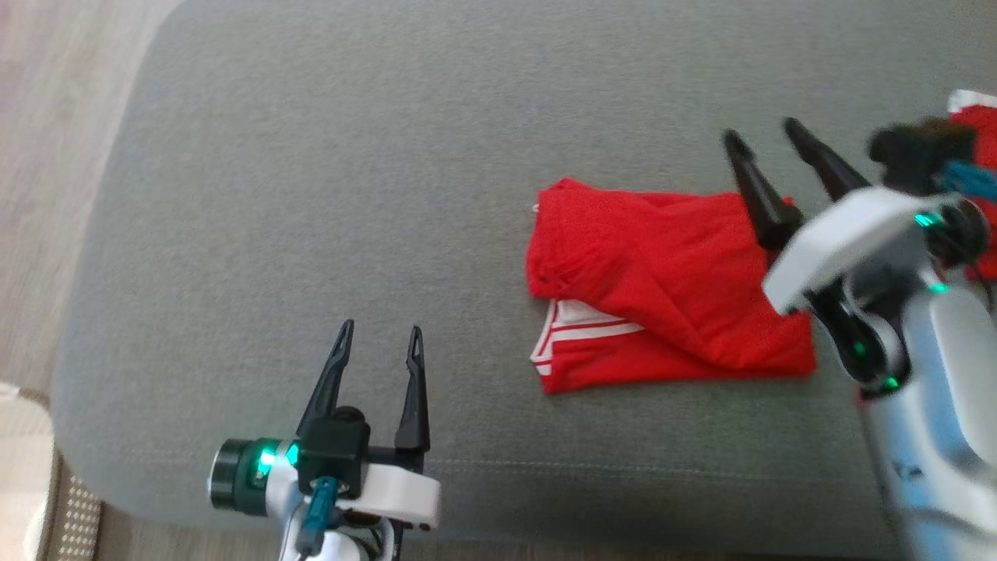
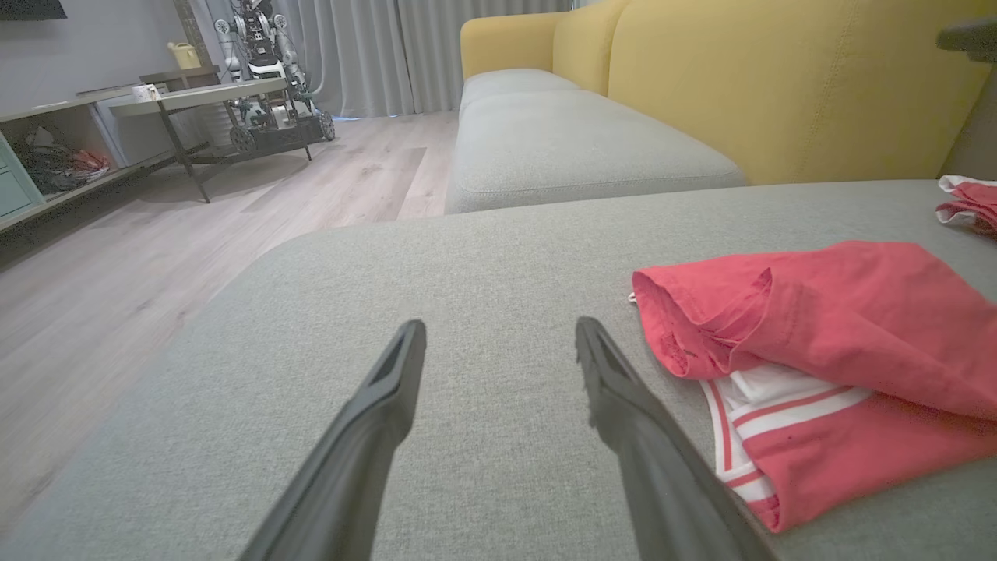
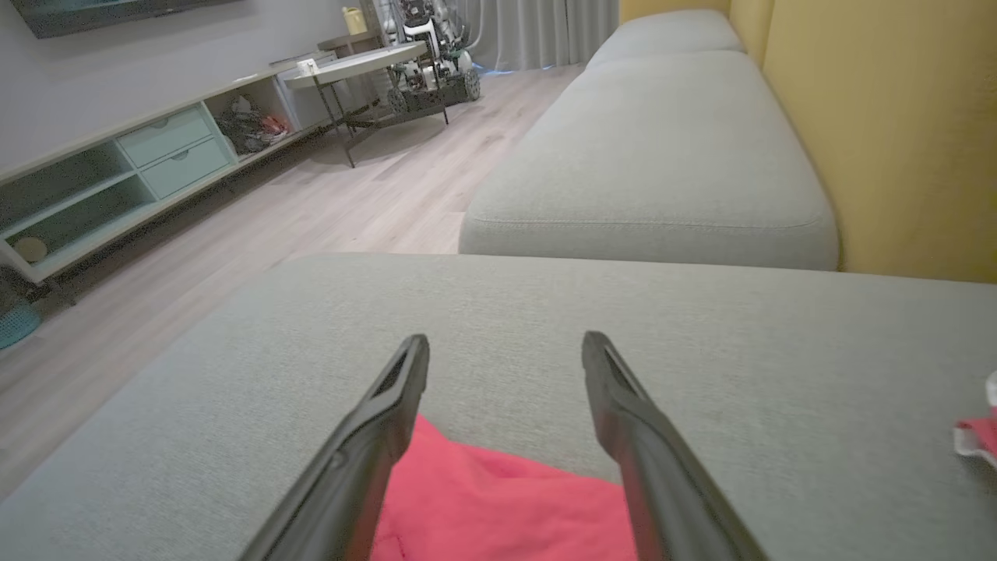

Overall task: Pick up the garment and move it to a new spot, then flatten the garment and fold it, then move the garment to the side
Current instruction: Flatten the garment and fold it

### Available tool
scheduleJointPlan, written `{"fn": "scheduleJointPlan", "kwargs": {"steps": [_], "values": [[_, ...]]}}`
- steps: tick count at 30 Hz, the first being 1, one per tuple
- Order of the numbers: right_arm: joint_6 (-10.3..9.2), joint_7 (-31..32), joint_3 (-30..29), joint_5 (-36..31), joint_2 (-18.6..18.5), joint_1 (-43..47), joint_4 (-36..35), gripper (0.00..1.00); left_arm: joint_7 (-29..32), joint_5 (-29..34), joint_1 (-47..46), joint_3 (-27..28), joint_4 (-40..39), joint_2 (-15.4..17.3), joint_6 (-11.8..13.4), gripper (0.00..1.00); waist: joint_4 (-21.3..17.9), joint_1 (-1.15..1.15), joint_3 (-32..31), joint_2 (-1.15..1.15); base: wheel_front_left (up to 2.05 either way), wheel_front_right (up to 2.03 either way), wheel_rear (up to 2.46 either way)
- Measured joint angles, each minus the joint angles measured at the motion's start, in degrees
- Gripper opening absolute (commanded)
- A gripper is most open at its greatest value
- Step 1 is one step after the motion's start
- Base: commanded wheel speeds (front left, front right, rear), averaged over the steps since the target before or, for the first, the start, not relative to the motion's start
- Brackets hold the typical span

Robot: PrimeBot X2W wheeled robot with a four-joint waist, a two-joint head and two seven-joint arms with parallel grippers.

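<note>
Red garment (image 1: pixel 670 304), folded into a rough rectangle, lying on the right half of a grey sofa cushion (image 1: pixel 311 195), about midway between its near and far edges. An upper red layer is folded across a lower one; a white-striped hem (image 1: pixel 580 335) shows at the near left corner, seen also in the left wrist view (image 2: pixel 771 405). The fold is loose, with creases running across the top layer.

Right gripper (image 1: pixel 763 132) over the garment's far right corner, jaws apart and holding nothing, fingertips pointing past the far edge of the cloth. In the right wrist view the red fabric (image 3: pixel 498 506) lies below and between the bases of the two fingers. Whether a finger touches the cloth cannot be told.

Left gripper (image 1: pixel 382 331) to the near left, well apart from the garment, jaws apart over bare cushion.

A second red-and-white cloth (image 1: pixel 974 117) lies at the far right edge. Beyond the cushion: a yellow backrest (image 2: pixel 779 78) and a wood floor (image 2: pixel 117 257).
</note>
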Motion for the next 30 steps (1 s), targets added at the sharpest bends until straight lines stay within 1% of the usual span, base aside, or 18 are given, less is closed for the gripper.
{"fn": "scheduleJointPlan", "kwargs": {"steps": [2, 3, 5, 8, 10, 11, 12, 13, 16, 19, 20, 22, 24, 27, 30], "values": [[0.01, -3.12, -0.21, -0.59, -1.66, 2.37, -0.31, 1.0, 0.0, 0.0, 0.04, 0.37, -0.07, 0.01, -0.03, 1.0, -0.92, 0.0, -0.33, 0.0, 0.0, 0.0, 0.0], [0.01, -3.12, -0.21, -0.59, -1.66, 2.37, -0.31, 1.0, 0.0, 0.0, 0.04, 0.37, -0.07, 0.01, -0.03, 1.0, -0.92, 0.0, -0.33, 0.0, 0.0, 0.0, 0.0], [0.01, -6.19, -0.44, -1.63, -2.59, 5.06, 0.35, 1.0, 0.0, 0.0, 0.14, 1.26, -0.09, 0.11, -0.27, 1.0, -1.93, 0.0, -0.85, 0.0, 0.0, 0.0, 0.0], [0.0, -8.71, -0.02, -1.9, -2.9, 8.26, 2.91, 1.0, 0.0, 0.0, 1.1, 1.59, -0.27, 0.36, -0.51, 1.0, -3.33, 0.0, -1.87, 0.0, 0.0, 0.0, 0.0], [0.01, -9.32, 1.51, -1.9, -3.05, 9.36, 4.74, 1.0, 0.0, 0.0, 2.02, 1.57, -0.29, 0.42, -0.94, 1.0, -3.99, 0.0, -2.5, 0.0, 0.0, 0.0, 0.0], [0.01, -9.49, 2.46, -1.9, -3.26, 9.5, 5.61, 0.93, 0.0, 0.0, 2.26, 1.54, -0.27, 0.45, -1.03, 1.0, -4.14, 0.0, -2.74, 0.0, 0.0, 0.0, 0.0], [0.01, -9.95, 3.79, -1.9, -3.87, 9.44, 6.41, 0.39, 0.0, 0.0, 2.26, 1.51, -0.27, 0.44, -1.31, 1.0, -4.06, 0.0, -2.86, 0.0, 0.0, 0.0, 0.0], [0.01, -10.28, 5.32, -1.9, -4.82, 9.22, 7.28, 0.0, 0.0, 0.0, 2.16, 1.46, -0.3, 0.45, -1.54, 1.0, -3.8, 0.0, -2.87, 0.0, 0.0, 0.0, 0.0], [0.01, -10.23, 10.04, -1.91, -8.27, 6.91, 10.77, 0.0, 0.0, 0.01, 2.11, 1.38, -0.41, 0.4, -1.97, 1.0, -2.35, 0.0, -2.47, 0.0, 0.0, 0.0, 0.0], [0.01, -9.65, 15.01, -1.89, -10.65, 1.66, 15.01, 0.0, 0.0, 0.0, 2.09, 1.09, -0.27, 0.11, -2.07, 1.0, -0.31, 0.0, -1.93, 0.0, 0.0, 0.0, 0.0], [0.01, -9.54, 16.81, -1.69, -11.27, -0.34, 16.64, 0.0, 0.0, 0.0, 2.08, 0.9, -0.11, 0.05, -2.45, 1.0, 0.5, 0.0, -1.75, 0.0, 0.0, 0.0, 0.0], [0.01, -9.12, 20.14, 0.22, -12.54, -3.63, 19.95, 0.0, 0.0, 0.01, 2.01, -0.16, 0.25, -0.01, -3.0, 1.0, 2.2, 0.0, -1.44, 0.0, 0.0, 0.0, 0.0], [0.01, -9.04, 23.56, 2.2, -13.5, -5.73, 23.1, 0.0, 0.0, 0.01, 2.0, -0.65, 0.47, -0.32, -3.02, 1.0, 3.95, 0.0, -1.15, 0.0, 0.0, 0.0, 0.0], [0.01, -9.07, 28.96, 5.57, -14.67, -6.81, 26.57, 0.0, 0.0, 0.01, 1.76, -0.79, 0.55, -0.42, -3.03, 1.0, 6.36, 0.0, -0.75, 0.0, 0.0, 0.0, 0.0], [0.01, -9.81, 33.98, 10.7, -15.23, -6.8, 27.99, 0.0, 0.0, 0.01, 1.74, -0.92, 0.7, -0.55, -3.02, 1.0, 8.3, 0.0, -0.48, 0.0, 0.0, 0.0, 0.0]]}}
